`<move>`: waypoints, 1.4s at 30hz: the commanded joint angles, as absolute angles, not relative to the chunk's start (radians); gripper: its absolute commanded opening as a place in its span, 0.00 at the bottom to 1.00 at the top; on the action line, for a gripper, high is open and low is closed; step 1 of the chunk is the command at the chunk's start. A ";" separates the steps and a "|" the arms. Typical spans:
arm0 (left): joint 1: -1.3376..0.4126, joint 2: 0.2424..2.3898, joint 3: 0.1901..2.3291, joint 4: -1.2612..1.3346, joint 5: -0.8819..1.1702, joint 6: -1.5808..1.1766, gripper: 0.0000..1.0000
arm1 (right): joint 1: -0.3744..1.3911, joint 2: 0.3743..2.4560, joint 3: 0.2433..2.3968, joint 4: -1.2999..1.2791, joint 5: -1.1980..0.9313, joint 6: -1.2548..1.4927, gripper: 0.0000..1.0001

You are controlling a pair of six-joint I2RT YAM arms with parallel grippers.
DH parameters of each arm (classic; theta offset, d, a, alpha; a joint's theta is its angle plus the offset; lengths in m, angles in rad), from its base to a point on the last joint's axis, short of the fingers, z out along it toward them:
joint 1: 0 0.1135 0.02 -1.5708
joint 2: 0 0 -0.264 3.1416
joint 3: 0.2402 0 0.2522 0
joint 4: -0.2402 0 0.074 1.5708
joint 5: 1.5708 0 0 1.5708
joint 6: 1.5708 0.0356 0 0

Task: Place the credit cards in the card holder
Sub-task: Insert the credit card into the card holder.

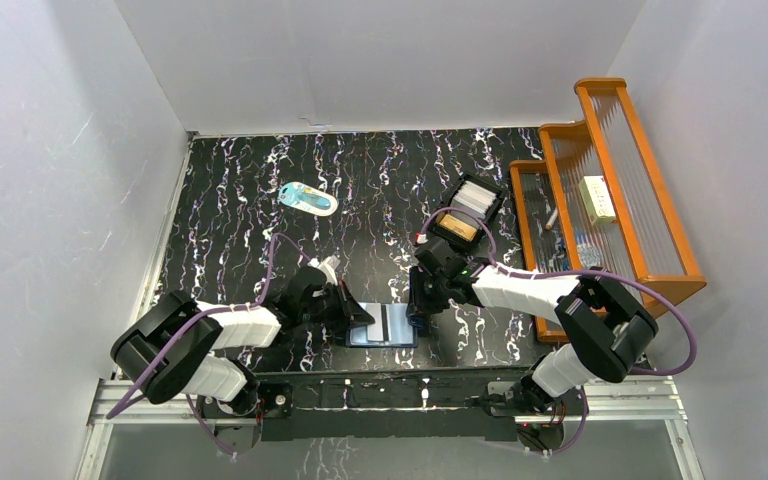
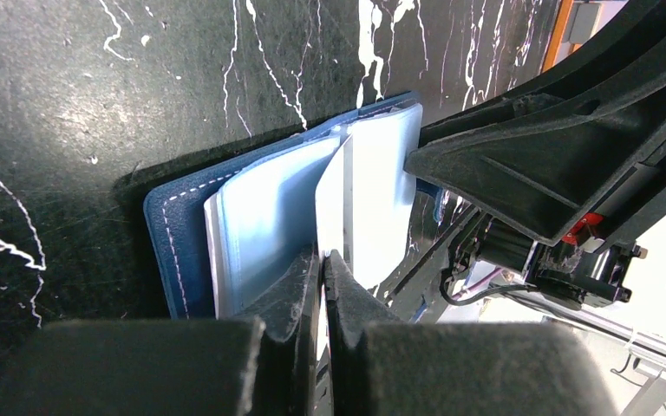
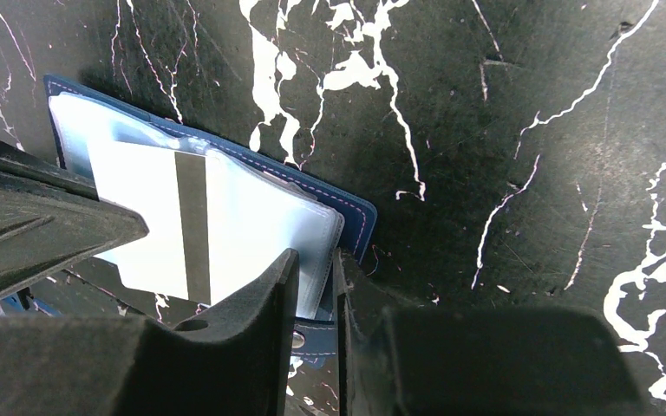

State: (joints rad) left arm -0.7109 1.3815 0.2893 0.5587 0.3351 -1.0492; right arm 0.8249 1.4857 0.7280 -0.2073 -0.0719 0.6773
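The left gripper pinches a striped card tight, partly inside the holder; the right gripper, part open, straddles the holder's edge; more cards wait beyond the holder (in a tray), so most remains.

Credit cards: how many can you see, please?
3 at least: one white card at the card holder; one golden-tan card and a white stack in the black tray, possibly hiding more.

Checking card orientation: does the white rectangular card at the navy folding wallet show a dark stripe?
Yes, a dark stripe crosses the white rectangular card.
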 commanded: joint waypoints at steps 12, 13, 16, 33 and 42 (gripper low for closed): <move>-0.757 1.398 0.272 0.465 0.349 -1.038 0.00 | 0.836 1.506 0.727 -0.213 -0.026 0.683 0.29; -0.760 1.402 0.277 0.460 0.346 -1.036 0.00 | 0.836 1.504 0.727 -0.212 -0.025 0.683 0.29; -0.762 1.418 0.296 0.459 0.342 -1.028 0.00 | 0.836 1.497 0.727 -0.214 -0.023 0.682 0.29; -0.769 1.441 0.396 0.360 0.258 -1.015 0.18 | 0.834 1.387 0.737 -0.299 0.031 0.691 0.36; -0.783 1.333 0.432 0.197 0.207 -1.011 0.49 | 0.833 1.351 0.692 -0.299 0.032 0.707 0.32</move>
State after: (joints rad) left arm -0.7776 1.3849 0.4255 0.3458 0.2790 -1.0344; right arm 0.8333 1.3819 0.7094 -0.2920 0.0132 0.6903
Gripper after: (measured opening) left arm 0.464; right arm 0.330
